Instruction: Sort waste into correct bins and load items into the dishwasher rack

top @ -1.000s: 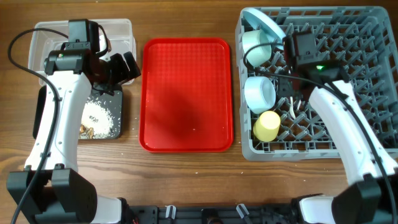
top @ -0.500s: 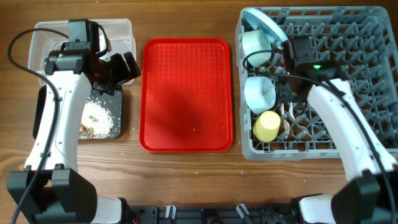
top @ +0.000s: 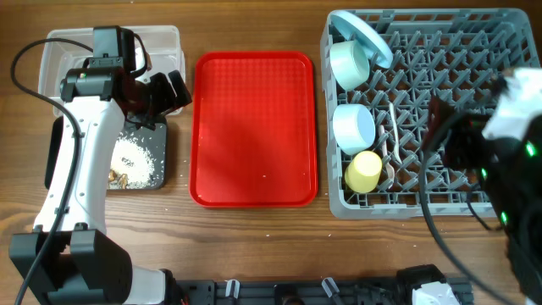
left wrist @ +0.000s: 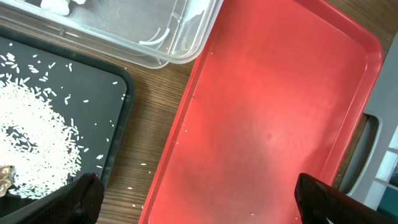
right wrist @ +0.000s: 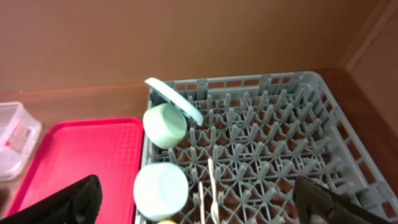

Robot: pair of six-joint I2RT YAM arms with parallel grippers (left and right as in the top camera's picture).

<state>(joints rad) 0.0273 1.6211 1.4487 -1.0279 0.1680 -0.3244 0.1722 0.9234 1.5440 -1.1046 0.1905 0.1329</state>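
The grey dishwasher rack (top: 474, 51) holds the pale blue plate (top: 360, 34) on edge, the green bowl (top: 349, 63), the light blue bowl (top: 353, 125), the yellow cup (top: 365, 171) and the white fork and spoon (top: 395, 140). My right gripper (right wrist: 202, 208) is open and empty, high over the rack's right half. Its arm (top: 508, 102) is blurred at the right edge. My left gripper (left wrist: 208, 202) is open and empty, straddling the red tray's left rim. Rice (top: 131, 157) and brown bits (top: 117, 176) lie in the black tray (top: 161, 135). The clear tub (top: 63, 51) is partly hidden by my left arm; something red and white (right wrist: 9, 142) shows inside it.
The flat red tray (top: 254, 127) lies bare between the bins and the rack. A few rice grains (left wrist: 140, 165) are scattered on the wooden table between the black tray and the red tray. The rack's right half stands with bare pegs.
My right gripper has opened, lifted and drawn back to the right, away from the fork and spoon that lie in the rack. The left arm has not moved.
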